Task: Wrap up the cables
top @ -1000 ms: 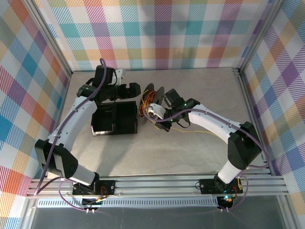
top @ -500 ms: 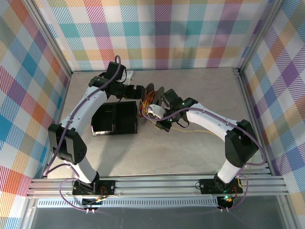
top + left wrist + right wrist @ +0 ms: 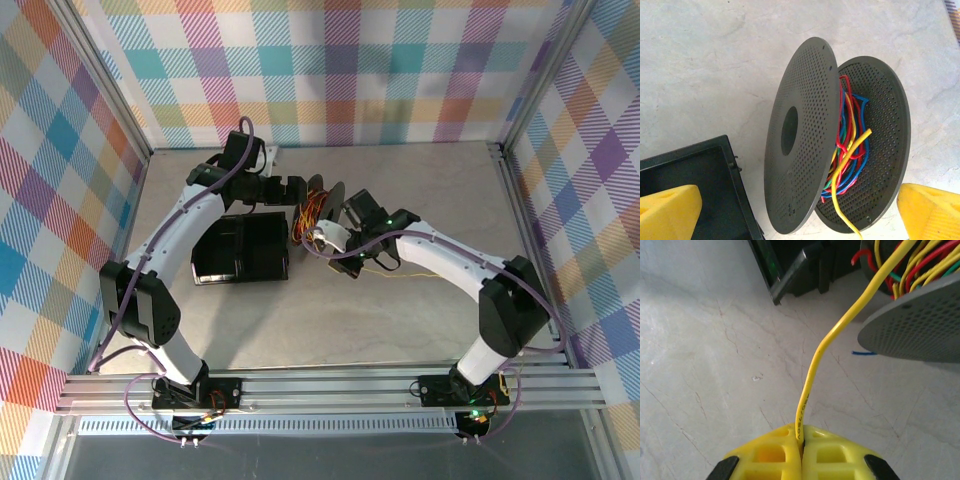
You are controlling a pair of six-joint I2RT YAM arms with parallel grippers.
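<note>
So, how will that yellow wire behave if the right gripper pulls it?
The yellow wire is probably springy rather than limp: it holds a smooth arc between the right gripper, shut on it, and the spool. It looks thin, so likely light. A hard tug might tip the spool, which seems to stand on edge.

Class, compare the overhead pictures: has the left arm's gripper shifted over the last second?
Yes. The left gripper has edged rightward, past the right edge of the fixed black rectangular tray, closer to the grey perforated cable spool.
</note>
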